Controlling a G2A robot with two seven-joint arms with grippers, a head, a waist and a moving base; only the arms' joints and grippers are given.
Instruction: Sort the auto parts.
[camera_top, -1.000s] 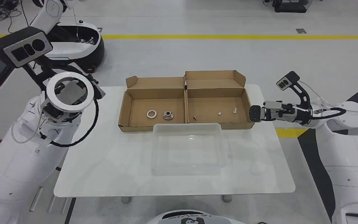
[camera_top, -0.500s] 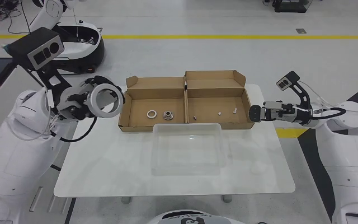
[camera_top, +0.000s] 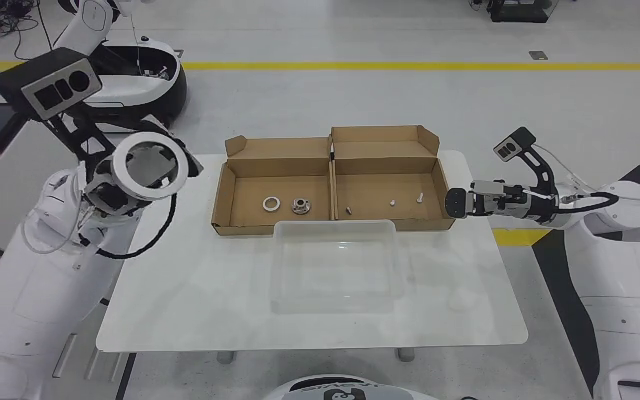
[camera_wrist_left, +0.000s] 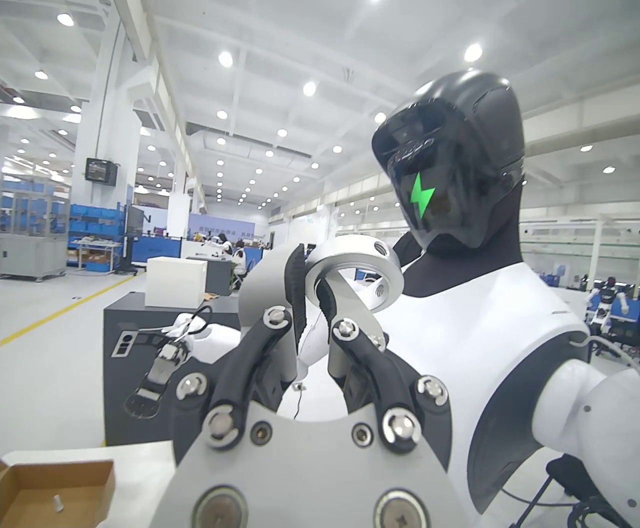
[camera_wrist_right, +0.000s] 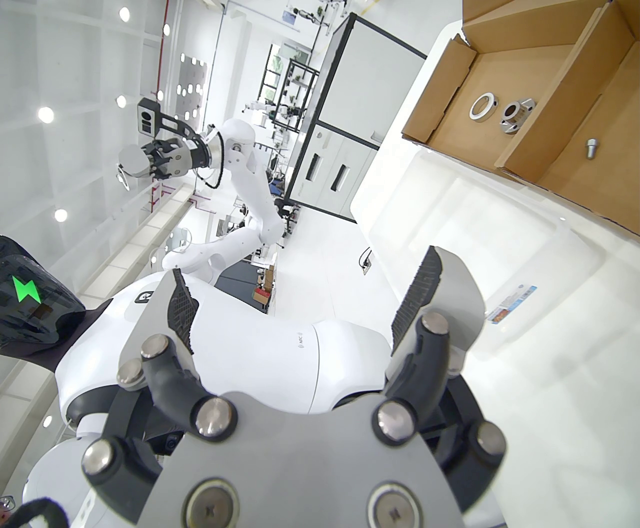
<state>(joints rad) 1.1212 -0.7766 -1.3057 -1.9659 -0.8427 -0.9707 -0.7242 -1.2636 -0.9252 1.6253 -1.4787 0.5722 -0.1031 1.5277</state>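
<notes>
My left gripper (camera_wrist_left: 311, 295) is shut on a silver metal ring (camera_wrist_left: 370, 260), one finger inside it and one outside, held high above the table's left edge near the robot's head. The top view shows that ring (camera_top: 120, 175) large, left of the cardboard box (camera_top: 330, 228). The box's left half holds a smaller ring (camera_top: 271, 203) and a flanged hub (camera_top: 301, 207). Its right half holds a bolt (camera_top: 347, 210) and two small pieces (camera_top: 396, 204). My right gripper (camera_wrist_right: 300, 290) is open with nothing in it, hovering by the box's right end (camera_top: 458, 202).
A clear plastic tray (camera_top: 338, 265) lies on the white table (camera_top: 180, 300) just in front of the box. The right wrist view shows the boxed ring (camera_wrist_right: 482, 107), hub (camera_wrist_right: 517, 114) and bolt (camera_wrist_right: 591, 147). The box's lid flaps stand open at the back.
The left arm swung the held ring right toward the box, then back left and up. The right arm has kept still.
</notes>
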